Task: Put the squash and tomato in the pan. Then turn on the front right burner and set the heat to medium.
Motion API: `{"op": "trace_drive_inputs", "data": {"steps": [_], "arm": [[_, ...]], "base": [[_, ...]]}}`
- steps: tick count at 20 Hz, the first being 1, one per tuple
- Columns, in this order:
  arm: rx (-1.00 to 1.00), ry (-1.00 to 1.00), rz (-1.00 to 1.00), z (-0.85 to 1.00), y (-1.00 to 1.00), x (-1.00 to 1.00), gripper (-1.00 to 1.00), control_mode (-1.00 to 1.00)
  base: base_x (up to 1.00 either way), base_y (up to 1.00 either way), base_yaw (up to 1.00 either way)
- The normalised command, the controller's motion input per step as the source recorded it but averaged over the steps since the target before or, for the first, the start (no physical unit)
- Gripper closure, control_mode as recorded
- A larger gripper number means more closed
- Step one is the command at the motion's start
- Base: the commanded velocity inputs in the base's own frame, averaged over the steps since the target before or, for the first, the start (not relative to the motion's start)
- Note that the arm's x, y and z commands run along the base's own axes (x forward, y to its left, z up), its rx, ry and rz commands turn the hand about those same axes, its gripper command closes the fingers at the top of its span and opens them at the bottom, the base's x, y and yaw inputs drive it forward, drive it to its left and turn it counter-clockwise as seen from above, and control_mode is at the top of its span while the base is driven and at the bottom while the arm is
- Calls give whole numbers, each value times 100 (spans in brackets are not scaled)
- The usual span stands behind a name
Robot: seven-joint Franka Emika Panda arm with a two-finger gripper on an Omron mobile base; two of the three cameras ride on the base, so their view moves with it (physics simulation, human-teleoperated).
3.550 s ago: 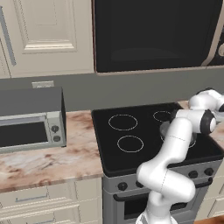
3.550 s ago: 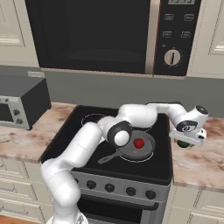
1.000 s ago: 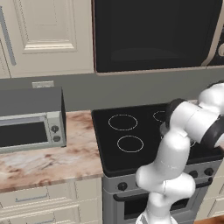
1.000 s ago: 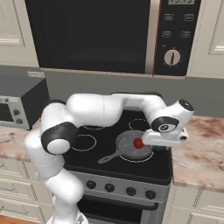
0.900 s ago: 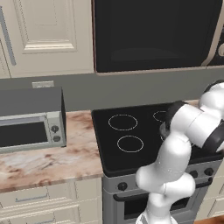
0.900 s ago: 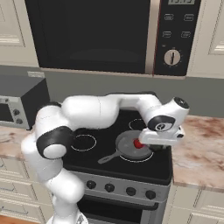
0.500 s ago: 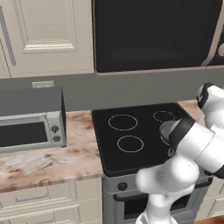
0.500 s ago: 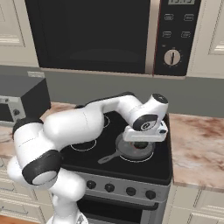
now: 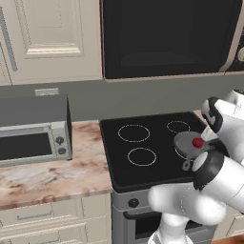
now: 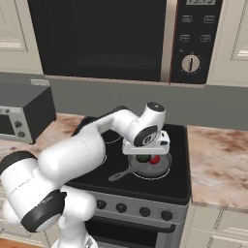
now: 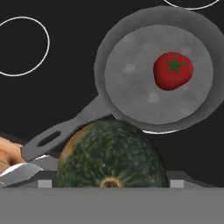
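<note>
1 item of 2 is delivered. Hand view, left to right: the pan handle (image 11: 46, 141) runs out to the left of the fingers; the squash (image 11: 111, 155) sits pinched between them, the tips showing on either side of it; the pan (image 11: 159, 70) lies beyond and right of the fingers, with the tomato (image 11: 173, 71) on its far right floor. In the right base view the gripper (image 10: 146, 151) hangs just above the pan (image 10: 150, 167), the squash (image 10: 142, 158) at its underside and the tomato (image 10: 154, 159) just right of it.

Risks, as judged:
1. The squash appears nearer the handle-side rim than the pan centre. Release here could strike the rim, tip the pan or roll onto the cooktop (image 10: 177, 186).
2. A drop from height could knock the tomato out.
</note>
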Motion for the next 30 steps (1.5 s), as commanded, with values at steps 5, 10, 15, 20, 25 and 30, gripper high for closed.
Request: {"op": "trace_drive_inputs", "data": {"steps": [5,10,15,20,25,30], "arm": [[-4,2,-7,0,32,23,100,-100],[-4,0,-6,0,31,27,100,-100],[-5,0,-5,-5,27,34,100,-100],[-7,0,-2,-7,4,39,100,-100],[-5,3,-1,-6,0,30,100,-100],[-1,1,0,-23,0,24,100,-100]], "base": [[0,0,0],[0,0,0],[0,0,0],[0,0,0],[0,0,0],[0,0,0]]}}
